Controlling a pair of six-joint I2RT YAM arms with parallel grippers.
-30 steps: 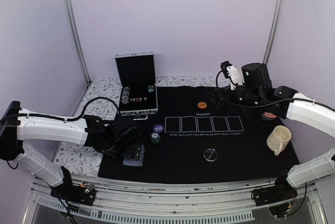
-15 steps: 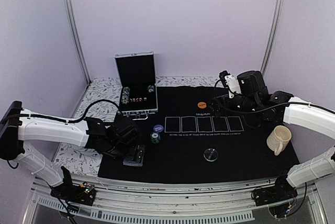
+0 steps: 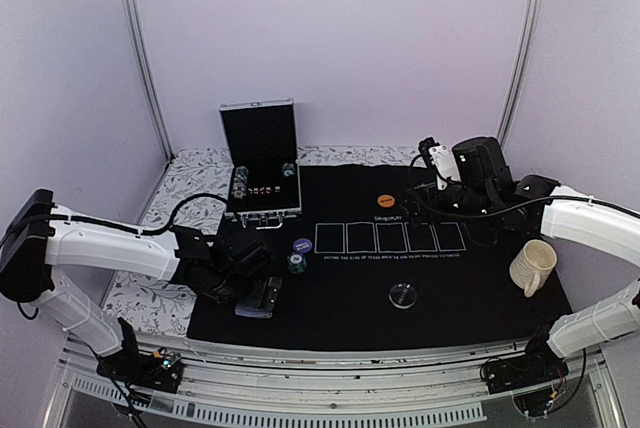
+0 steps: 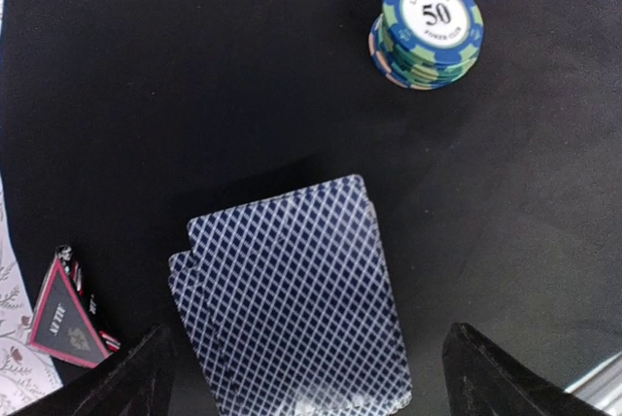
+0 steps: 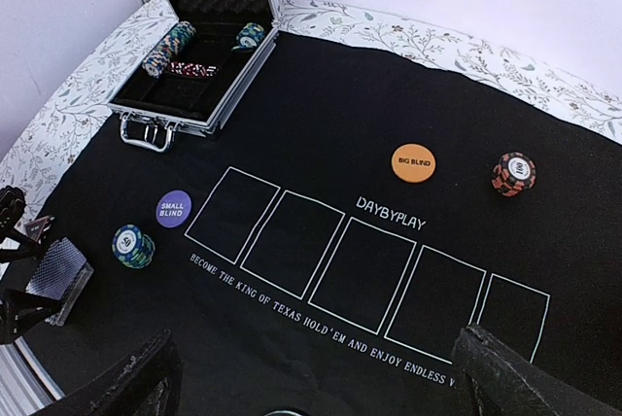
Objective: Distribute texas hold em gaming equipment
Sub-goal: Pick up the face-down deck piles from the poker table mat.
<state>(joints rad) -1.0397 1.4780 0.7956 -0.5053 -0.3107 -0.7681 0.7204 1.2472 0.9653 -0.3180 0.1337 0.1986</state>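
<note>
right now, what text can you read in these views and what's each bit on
"50": top of the green chip stack; rim lettering too small.
"SMALL BLIND": purple disc.
"BIG BLIND": orange disc.
"DAYBYPLAY": black mat, above the rectangles.
"BECOME THE KING OF TEXAS HOLD'EM AND ENJOY ENDLESS": mat, below them, then cut off.
Unreadable: red triangle marker, red-black chip stack.

Cards (image 4: 292, 299) lie on mat (image 4: 146, 95); chip stack (image 4: 428, 32) behind.

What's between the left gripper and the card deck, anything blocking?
Nothing visible. The left gripper hangs open over the card deck, one finger on either side. The red triangle marker lies off to the side at the mat's edge and the green chip stack lies beyond. Neither is in the path.
</note>
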